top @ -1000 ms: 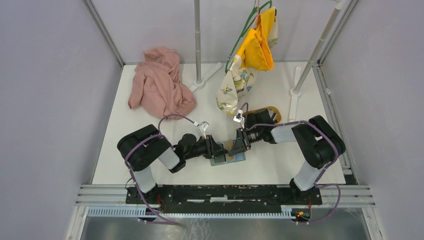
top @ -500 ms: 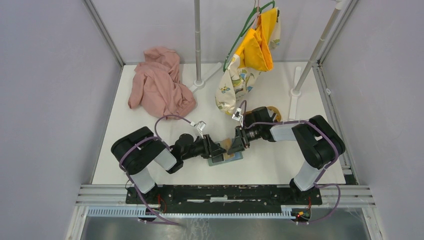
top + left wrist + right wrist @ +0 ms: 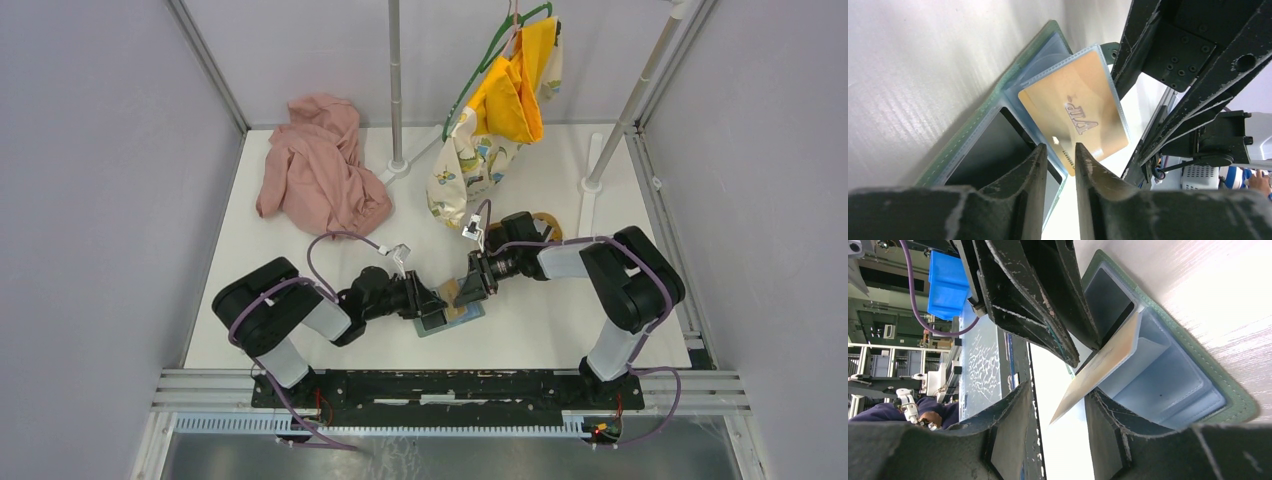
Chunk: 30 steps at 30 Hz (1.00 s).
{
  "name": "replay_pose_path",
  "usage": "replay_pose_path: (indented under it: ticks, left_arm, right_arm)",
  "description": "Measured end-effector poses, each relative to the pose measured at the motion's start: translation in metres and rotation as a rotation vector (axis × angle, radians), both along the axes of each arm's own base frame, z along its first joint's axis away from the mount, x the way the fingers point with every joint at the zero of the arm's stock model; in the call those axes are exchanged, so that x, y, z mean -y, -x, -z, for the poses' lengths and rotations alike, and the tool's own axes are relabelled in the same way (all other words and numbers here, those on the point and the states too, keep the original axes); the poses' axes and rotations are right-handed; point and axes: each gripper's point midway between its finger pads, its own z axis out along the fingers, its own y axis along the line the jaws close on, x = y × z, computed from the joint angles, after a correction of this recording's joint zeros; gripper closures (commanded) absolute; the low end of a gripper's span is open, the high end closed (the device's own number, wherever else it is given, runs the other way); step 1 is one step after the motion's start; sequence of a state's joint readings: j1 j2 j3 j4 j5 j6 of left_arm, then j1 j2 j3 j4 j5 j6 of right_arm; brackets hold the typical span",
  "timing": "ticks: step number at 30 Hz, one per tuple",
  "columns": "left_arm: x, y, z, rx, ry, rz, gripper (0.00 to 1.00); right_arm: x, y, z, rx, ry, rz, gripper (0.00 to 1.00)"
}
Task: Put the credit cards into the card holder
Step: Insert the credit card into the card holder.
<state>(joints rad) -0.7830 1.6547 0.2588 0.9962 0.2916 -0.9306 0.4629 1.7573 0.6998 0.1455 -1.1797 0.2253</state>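
A sage-green folding card holder with clear plastic sleeves (image 3: 1045, 52) lies open on the white tabletop (image 3: 520, 332), near the front edge, between the two arms. One sleeve holds a black card (image 3: 993, 150). A gold card printed "VIP" (image 3: 1078, 105) sits partly in the raised sleeve next to it, and its near end sticks out towards the right arm.

The left claw (image 3: 1060, 147) is low over the holder's black-card side. Its fingers are only slightly parted, and I cannot tell whether they are pinching a sleeve edge. The right claw (image 3: 1057, 390) is spread. The gold card's free end runs between its fingers and has bare space on one side.

An oval light-wood tray (image 3: 545, 218) sits behind the right arm, which hides its inside.
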Motion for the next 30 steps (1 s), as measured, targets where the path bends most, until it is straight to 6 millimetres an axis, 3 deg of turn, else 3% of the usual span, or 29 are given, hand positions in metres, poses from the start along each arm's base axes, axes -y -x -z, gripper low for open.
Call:
replay_pose_path:
  ticks: [11,21,26,30]
  left_arm:
    - [0.000,-0.003,-0.005,-0.010,-0.019,-0.008,0.67]
    - [-0.017,-0.010,-0.024,0.077,-0.090,-0.057,0.60]
    - [-0.031,-0.011,-0.027,0.107,-0.150,-0.089,0.58]
    - [-0.041,-0.008,-0.015,0.087,-0.215,-0.093,0.60]
  right_arm:
    - [0.001,-0.011,0.013,0.024,0.067,0.032,0.62]
    - [0.011,-0.028,0.034,0.093,0.216,0.093,0.86]
    - [0.015,-0.032,0.030,0.123,0.245,0.106,0.88]
    - [0.019,-0.039,0.022,0.173,0.265,0.125,0.87]
